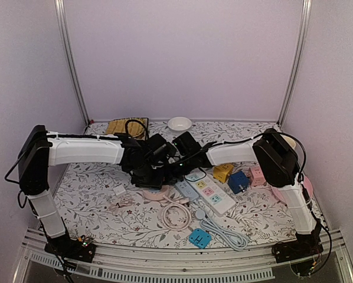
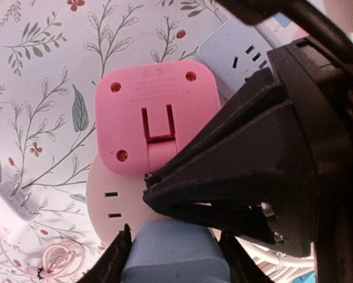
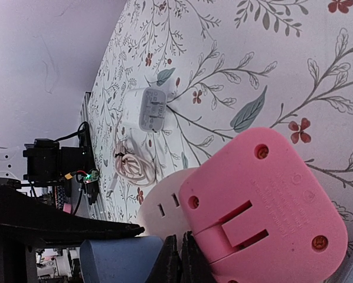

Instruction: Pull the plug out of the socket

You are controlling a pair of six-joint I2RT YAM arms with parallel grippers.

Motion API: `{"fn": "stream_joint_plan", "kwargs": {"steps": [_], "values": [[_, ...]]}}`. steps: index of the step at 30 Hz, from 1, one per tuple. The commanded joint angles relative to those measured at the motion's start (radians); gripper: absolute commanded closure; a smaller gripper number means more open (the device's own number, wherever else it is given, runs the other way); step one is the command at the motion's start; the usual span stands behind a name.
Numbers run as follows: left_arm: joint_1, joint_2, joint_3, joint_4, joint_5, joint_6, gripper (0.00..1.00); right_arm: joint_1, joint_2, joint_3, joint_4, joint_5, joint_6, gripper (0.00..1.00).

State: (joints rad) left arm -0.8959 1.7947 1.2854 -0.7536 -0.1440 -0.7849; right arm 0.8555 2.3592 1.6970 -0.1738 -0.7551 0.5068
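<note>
We are seeing the left gripper (image 2: 173,246) clamping a rounded blue-grey plug (image 2: 173,262) on the pale socket (image 2: 105,203). The right gripper (image 3: 177,254) is sitting closed.

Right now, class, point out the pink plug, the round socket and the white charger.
pink plug (image 2: 156,100): left wrist view, flat back above the folded prongs.
round socket (image 2: 100,204): left wrist view, face beside the slots.
white charger (image 3: 153,109): right wrist view, its pronged face.

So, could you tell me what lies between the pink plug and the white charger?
Only bare floral tablecloth separates pink plug and charger, per right wrist view.
</note>
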Motion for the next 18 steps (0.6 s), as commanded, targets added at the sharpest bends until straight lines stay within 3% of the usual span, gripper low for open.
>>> {"fn": "stream_joint_plan", "kwargs": {"steps": [1, 4, 11, 18], "values": [[-0.02, -0.004, 0.085, -0.018, -0.134, 0.006, 0.82, -0.001, 0.1, -0.033, -0.228, 0.133, -0.014, 0.93], [0.003, -0.014, 0.065, -0.005, -0.069, -0.009, 0.82, -0.001, 0.1, -0.033, -0.233, 0.135, -0.017, 0.93], [0.127, -0.145, -0.134, 0.201, 0.162, -0.056, 0.83, -0.002, 0.097, -0.034, -0.238, 0.14, -0.027, 0.93], [0.146, -0.138, -0.138, 0.181, 0.192, -0.046, 0.84, -0.002, 0.097, -0.032, -0.24, 0.142, -0.033, 0.93]]}}
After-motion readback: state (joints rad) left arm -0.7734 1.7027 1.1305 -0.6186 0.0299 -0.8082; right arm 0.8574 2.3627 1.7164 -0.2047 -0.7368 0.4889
